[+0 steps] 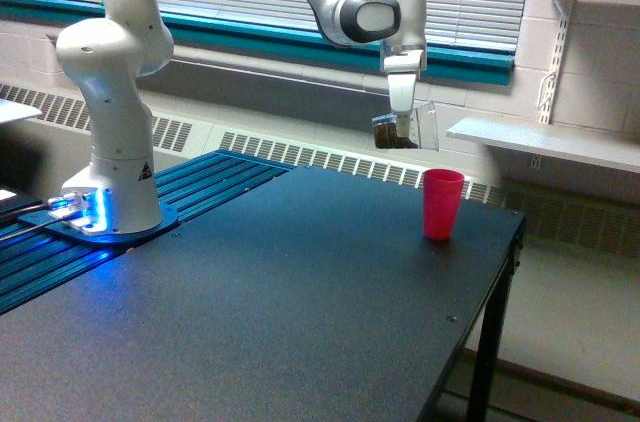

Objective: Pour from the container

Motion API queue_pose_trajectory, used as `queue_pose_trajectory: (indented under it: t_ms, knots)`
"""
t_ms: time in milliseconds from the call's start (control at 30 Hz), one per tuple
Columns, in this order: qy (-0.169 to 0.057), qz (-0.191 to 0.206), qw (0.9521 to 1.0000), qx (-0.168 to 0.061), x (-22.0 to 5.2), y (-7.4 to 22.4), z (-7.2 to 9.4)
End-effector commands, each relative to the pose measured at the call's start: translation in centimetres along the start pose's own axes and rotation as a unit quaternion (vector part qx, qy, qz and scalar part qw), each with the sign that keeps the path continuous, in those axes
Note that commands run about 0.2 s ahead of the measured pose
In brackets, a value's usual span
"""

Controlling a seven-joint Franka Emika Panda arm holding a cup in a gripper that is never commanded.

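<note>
The container (pixel 405 128) is a small clear cup lying almost on its side in the air, dark brown material at its left end and its mouth toward the exterior view's right. My gripper (pixel 402 122) is shut on it from above, at the end of the white arm. An opaque pink cup (pixel 442 203) stands upright on the black table (pixel 260 312), below and slightly right of the container's mouth. No material shows falling between them.
The arm's white base (pixel 110 172) stands on a blue-lit plate at the exterior view's left. The table's right edge (pixel 500 282) drops off just past the pink cup. A white shelf (pixel 540 140) juts out behind on the right.
</note>
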State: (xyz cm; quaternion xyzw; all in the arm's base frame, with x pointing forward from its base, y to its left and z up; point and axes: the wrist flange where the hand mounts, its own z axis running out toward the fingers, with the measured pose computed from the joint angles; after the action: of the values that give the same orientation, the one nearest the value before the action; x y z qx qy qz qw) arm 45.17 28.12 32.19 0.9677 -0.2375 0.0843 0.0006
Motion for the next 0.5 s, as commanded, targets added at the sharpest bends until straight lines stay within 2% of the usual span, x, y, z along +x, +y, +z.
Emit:
queue_pose_trajectory:
  t_ms: [33,500]
  knots:
    - [-0.005,-0.021,0.9997,-0.008,0.0,-1.2,0.2]
    - [-0.021,-0.034,0.9988,-0.03,0.2,-2.5,1.7]
